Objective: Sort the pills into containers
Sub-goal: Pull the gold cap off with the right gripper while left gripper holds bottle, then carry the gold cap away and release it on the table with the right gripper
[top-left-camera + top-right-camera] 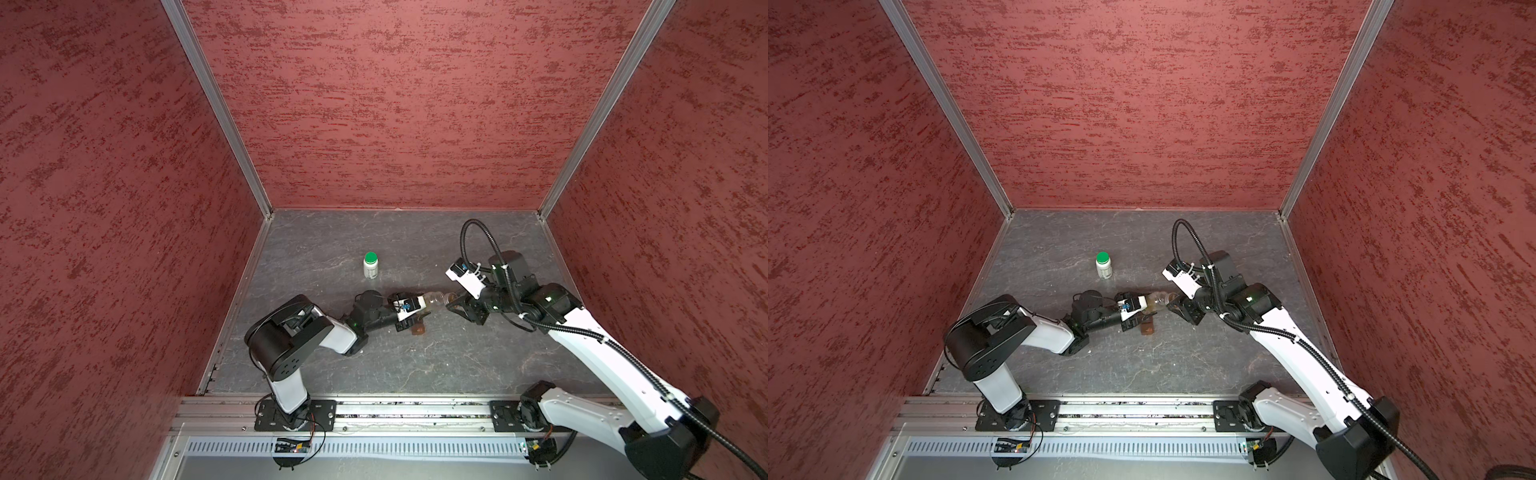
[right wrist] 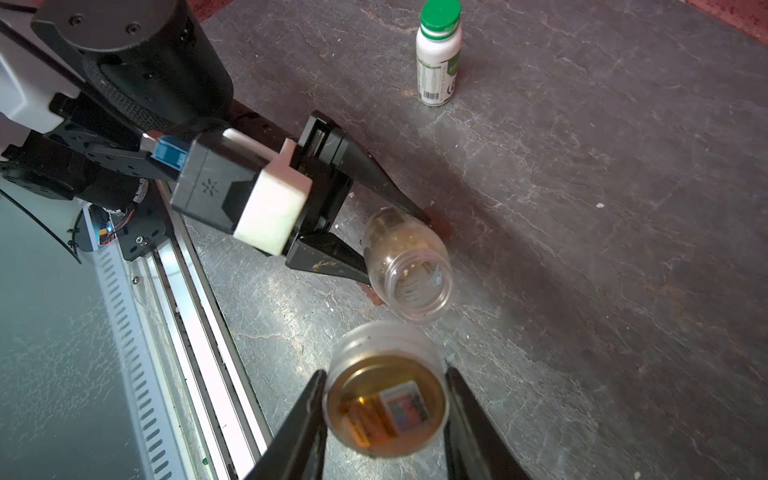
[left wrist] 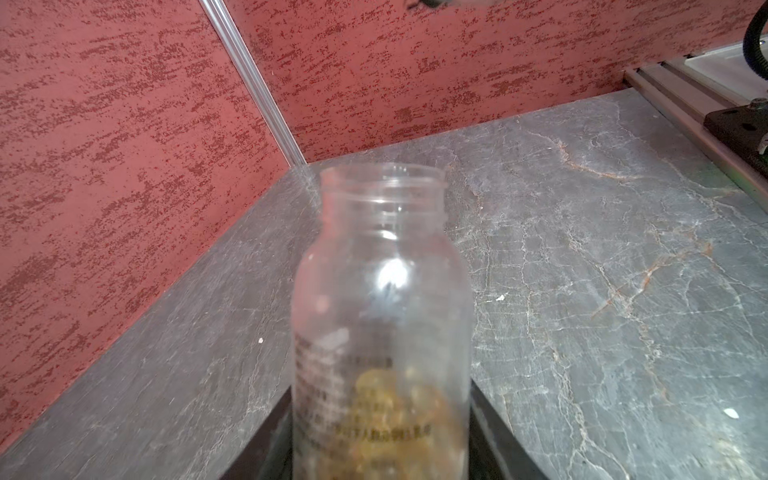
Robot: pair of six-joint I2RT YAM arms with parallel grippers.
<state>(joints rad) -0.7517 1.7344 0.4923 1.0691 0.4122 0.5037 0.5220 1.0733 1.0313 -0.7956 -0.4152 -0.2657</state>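
Now under way: the clear bottle (image 3: 382,291) is held tipped while the right claw holds a round clear-rimmed piece (image 2: 386,390) by its mouth; uncapping or pouring, I cannot tell.
Left claw (image 2: 395,245): part open, clamped on the bottle's lower body; the bottle lies almost level, mouth uncapped.
Right claw (image 2: 385,370): fingers set closer, pinching the round piece's rim on 2 sides; jar or cap, I cannot tell.
Pills (image 3: 395,399): yellow, heaped at the bottle's base between the left claw's fingers, away from the mouth.
Gap: bottle mouth just beside the round piece's rim.
Doing it well: I'd hold the bottle steady and move the round piece slowly so nothing skips onto the table (image 2: 582,208).
Spare: 1 white green-capped bottle (image 1: 370,266), upright, well apart.
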